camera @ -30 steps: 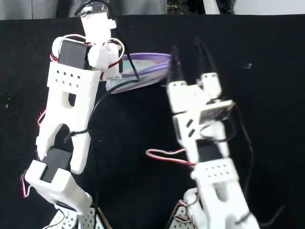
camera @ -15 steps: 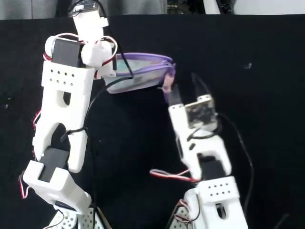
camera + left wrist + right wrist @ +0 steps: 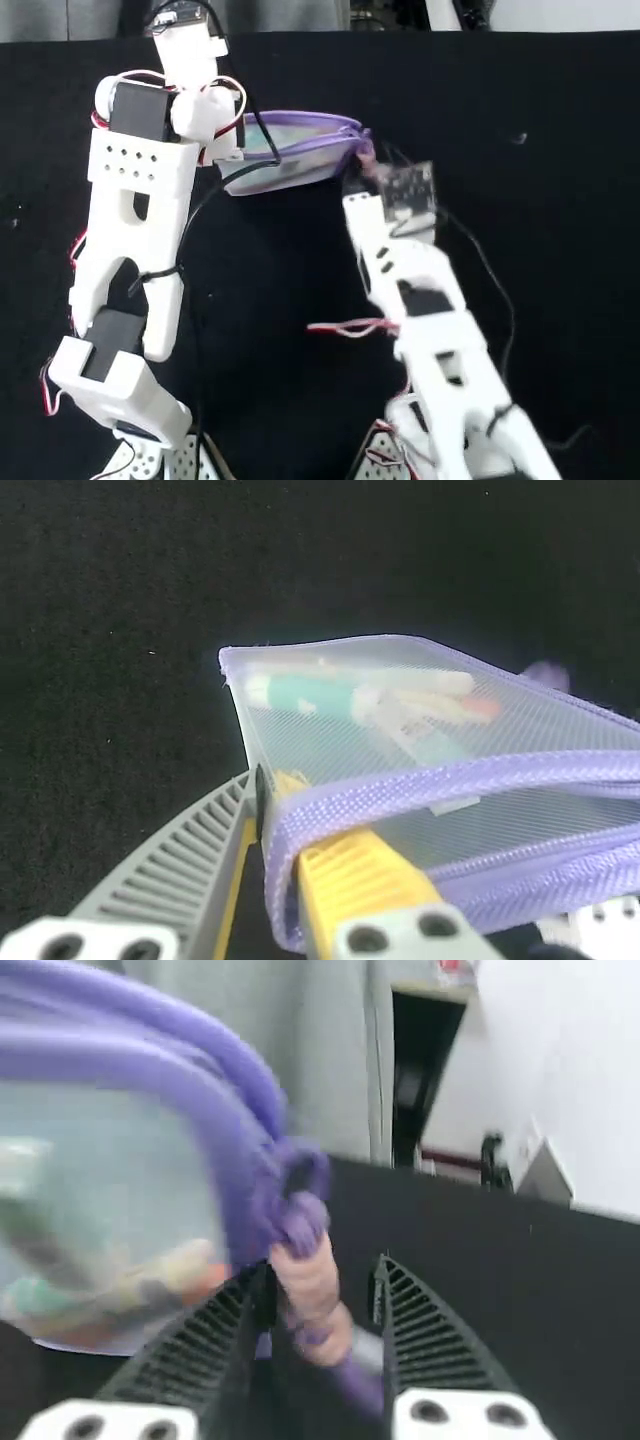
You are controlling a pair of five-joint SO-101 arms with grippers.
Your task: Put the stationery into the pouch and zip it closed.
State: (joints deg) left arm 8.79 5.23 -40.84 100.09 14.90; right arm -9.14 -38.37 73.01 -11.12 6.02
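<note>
Backing black table, grey curtain.

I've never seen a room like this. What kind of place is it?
Probably a robot lab or workshop. The left arm and right arm, white with loose wires, stand at a black table handling a pouch, and a plain white wall shows behind.

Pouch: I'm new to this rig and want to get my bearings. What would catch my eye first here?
The purple mesh pouch stands out at the far side of the black table, with stationery showing through it. The left gripper clamps one end of its rim. At the other end, the right gripper has a finger on either side of the zipper pull.
</note>
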